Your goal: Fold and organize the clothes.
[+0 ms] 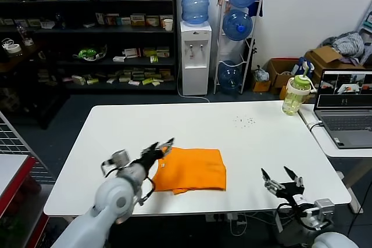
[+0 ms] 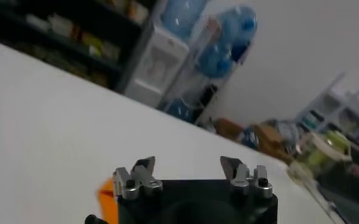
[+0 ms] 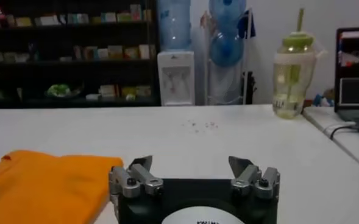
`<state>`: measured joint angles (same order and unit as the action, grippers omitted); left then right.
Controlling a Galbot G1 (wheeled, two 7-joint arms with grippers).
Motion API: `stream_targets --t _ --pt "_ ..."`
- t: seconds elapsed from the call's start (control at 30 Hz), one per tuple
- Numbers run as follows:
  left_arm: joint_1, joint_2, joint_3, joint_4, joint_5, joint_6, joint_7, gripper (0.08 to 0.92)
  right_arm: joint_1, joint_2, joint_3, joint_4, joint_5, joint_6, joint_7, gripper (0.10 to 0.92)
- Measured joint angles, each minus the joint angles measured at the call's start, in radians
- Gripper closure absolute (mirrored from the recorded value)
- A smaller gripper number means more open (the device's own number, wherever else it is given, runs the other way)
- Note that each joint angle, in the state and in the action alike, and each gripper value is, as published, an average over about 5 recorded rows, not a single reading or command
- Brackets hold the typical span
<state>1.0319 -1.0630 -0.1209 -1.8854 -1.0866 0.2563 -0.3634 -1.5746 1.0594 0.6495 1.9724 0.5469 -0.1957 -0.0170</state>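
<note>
The orange T-shirt point(image 1: 192, 169) lies folded into a rough rectangle on the white table point(image 1: 256, 143), near its front edge; no lettering shows. My left gripper point(image 1: 162, 147) is open and empty, raised by the shirt's far-left corner. In the left wrist view only a small orange tip of the shirt point(image 2: 108, 198) shows beside my open left gripper point(image 2: 187, 164). My right gripper point(image 1: 279, 173) is open and empty, low at the table's front right, apart from the shirt. In the right wrist view the shirt point(image 3: 45, 179) lies off to one side of my right gripper point(image 3: 191, 163).
A green-lidded bottle point(image 1: 296, 94) stands at the table's far right corner. A laptop point(image 1: 346, 108) sits on a side table to the right. Small dark specks point(image 1: 244, 121) lie on the tabletop. Shelves, a water dispenser and bottles stand behind.
</note>
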Motion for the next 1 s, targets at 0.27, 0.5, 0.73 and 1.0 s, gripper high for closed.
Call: stream_targets --t 0.27,0.5,0.73,1.0 --pt "0.33 -0.068 -0.3 0.027 0.37 -0.372 0.42 0.178 -0.04 0.089 0.111 -0.042 -0.108 0.181 -0.101 0.203" --pt "0.463 -0.173 -0.441 0.023 0.538 -0.58 0.648 0.177 -0.061 0.202 0.141 -0.034 -0.23 0.332 -0.163 0.203" --pt "0.541 -0.252 -0.521 0.033 0.619 -0.687 0.708 0.177 -0.07 0.296 0.164 -0.05 -0.309 0.449 -0.197 0.203" --pt "0.593 -0.309 -0.561 0.033 0.677 -0.752 0.741 0.177 -0.069 0.358 0.191 -0.062 -0.355 0.521 -0.218 0.203"
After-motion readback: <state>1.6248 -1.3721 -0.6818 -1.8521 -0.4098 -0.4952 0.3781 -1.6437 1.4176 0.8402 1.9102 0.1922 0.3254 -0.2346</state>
